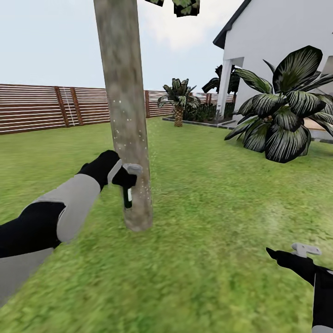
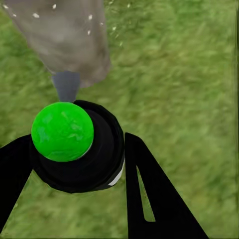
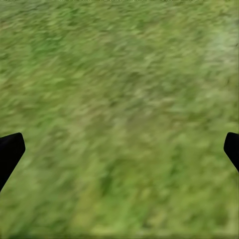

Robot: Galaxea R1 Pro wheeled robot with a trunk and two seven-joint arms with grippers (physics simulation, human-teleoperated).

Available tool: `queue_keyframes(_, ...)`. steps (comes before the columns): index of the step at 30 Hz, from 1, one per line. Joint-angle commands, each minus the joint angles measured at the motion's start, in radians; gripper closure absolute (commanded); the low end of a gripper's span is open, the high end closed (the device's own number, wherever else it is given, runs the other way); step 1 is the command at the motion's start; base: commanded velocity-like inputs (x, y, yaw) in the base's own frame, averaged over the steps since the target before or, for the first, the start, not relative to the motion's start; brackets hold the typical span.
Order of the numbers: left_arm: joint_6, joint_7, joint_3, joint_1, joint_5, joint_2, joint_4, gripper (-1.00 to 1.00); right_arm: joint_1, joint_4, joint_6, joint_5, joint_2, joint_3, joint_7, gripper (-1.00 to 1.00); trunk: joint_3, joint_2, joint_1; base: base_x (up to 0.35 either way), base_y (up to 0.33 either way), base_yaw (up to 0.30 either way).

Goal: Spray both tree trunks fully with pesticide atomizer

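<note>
Blurry green lawn (image 1: 208, 194) runs to a brown slatted fence (image 1: 41, 106) and a white house (image 1: 282, 41). Against the mottled grey-brown trunk (image 1: 125, 115), the left claw (image 1: 124, 178) pinches the slim black sprayer (image 2: 79, 149), green-capped, nozzle aimed at the bark. Right claw (image 3: 119, 149) hangs spread over grass well in front of a dark leafy plant (image 1: 282, 111).

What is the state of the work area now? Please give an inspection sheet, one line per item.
Surface: green lawn.
Job's things: pesticide atomizer, black with a green top, nozzle facing the tree trunk; trunk carries pale specks.
Clutter: nothing seen.
Grippers: left gripper shut on the atomizer beside the trunk's base; right gripper open, holding nothing, over grass.
Cables: nothing seen.
Surroundings: wooden fence, small palm, large leafy plant, white house.
</note>
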Motion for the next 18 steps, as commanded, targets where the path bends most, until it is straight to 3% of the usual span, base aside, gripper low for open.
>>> queue_keyframes(1,0.001,0.0,0.0,-0.028,0.0,-0.001,0.002,1.0,0.0,0.0,0.0,0.0,0.0,0.0,0.0,-1.0,0.0,0.0,0.0,0.0,0.0,0.0)
queue_keyframes(11,0.002,0.0,0.001,-0.233,0.0,-0.004,0.102,1.0,0.0,0.0,0.0,0.0,0.0,0.0,0.0,-1.0,0.0,0.0,0.0,0.0,0.0,0.0)
queue_keyframes(18,0.002,0.0,0.001,-0.336,0.0,-0.006,0.112,1.0,0.0,0.0,0.0,0.0,0.0,0.0,0.0,-1.0,0.0,0.0,0.0,0.0,0.0,0.0)
